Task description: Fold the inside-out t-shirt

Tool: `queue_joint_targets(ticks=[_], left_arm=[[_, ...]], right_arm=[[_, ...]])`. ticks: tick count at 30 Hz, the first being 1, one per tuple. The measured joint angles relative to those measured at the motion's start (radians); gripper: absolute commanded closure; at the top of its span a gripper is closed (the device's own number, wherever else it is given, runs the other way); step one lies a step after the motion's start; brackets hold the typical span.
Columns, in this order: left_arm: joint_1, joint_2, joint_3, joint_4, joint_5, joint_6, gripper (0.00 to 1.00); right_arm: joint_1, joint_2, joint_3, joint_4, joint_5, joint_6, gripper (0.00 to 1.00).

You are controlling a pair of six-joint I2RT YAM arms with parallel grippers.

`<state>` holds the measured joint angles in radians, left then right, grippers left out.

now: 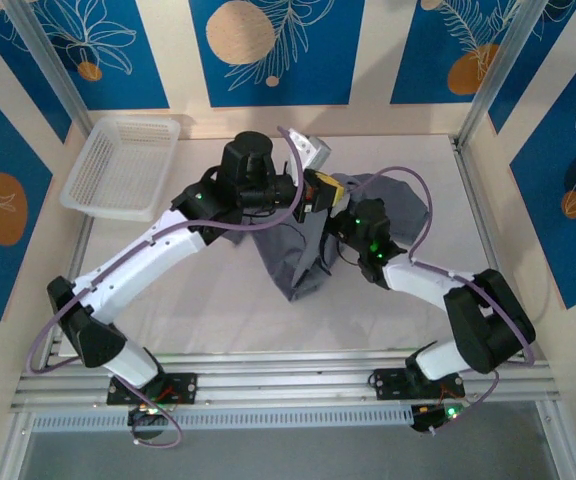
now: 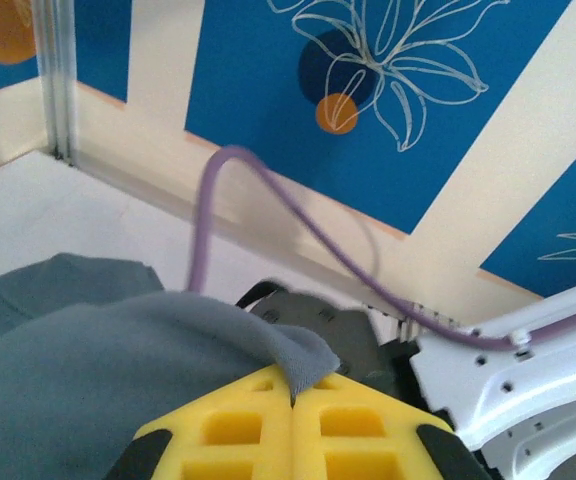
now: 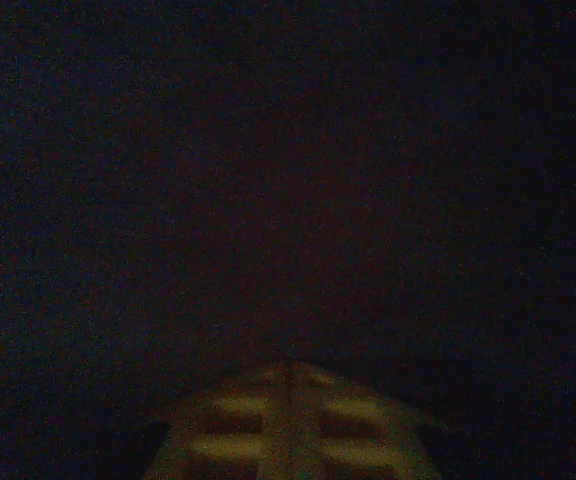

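Up close, left pincer [image 2: 291,395] tight on inside-out t-shirt [image 2: 88,380]; right pincer [image 3: 288,385] tips together, in darkness.

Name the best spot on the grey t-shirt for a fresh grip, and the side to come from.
Probably the loose lower corner of the t-shirt, the part closest to the near edge of the table. The shirt hangs bunched from the left gripper, which pinches a fold, so that corner drapes down onto bare surface. Come in low from the near side and pinch the edge.
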<state>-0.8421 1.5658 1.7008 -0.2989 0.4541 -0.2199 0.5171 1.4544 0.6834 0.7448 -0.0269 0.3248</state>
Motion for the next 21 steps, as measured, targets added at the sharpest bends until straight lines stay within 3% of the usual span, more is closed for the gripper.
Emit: queue_joint_targets(ticks=[5, 9, 12, 14, 19, 21], left_arm=[[-0.001, 0.077, 0.142, -0.018, -0.046, -0.05, 1.0], [-0.001, 0.146, 0.252, -0.04, -0.114, -0.072, 1.0], [-0.001, 0.172, 0.279, -0.041, -0.125, -0.094, 1.0], [-0.001, 0.18, 0.283, -0.037, -0.116, -0.109, 1.0], [-0.013, 0.184, 0.291, -0.023, -0.077, -0.121, 1.0], [-0.023, 0.182, 0.295, -0.016, -0.077, -0.111, 1.0]], right_arm=[[0.137, 0.034, -0.097, 0.035, 0.112, -0.011, 1.0], [0.278, 0.034, -0.154, 0.063, 0.174, -0.14, 1.0], [0.314, 0.023, -0.152, 0.06, 0.193, -0.235, 1.0], [0.291, 0.014, -0.124, 0.014, 0.183, -0.243, 1.0], [0.057, 0.093, 0.039, -0.085, -0.002, -0.047, 1.0], [0.011, 0.154, 0.063, -0.105, -0.039, 0.014, 1.0]])
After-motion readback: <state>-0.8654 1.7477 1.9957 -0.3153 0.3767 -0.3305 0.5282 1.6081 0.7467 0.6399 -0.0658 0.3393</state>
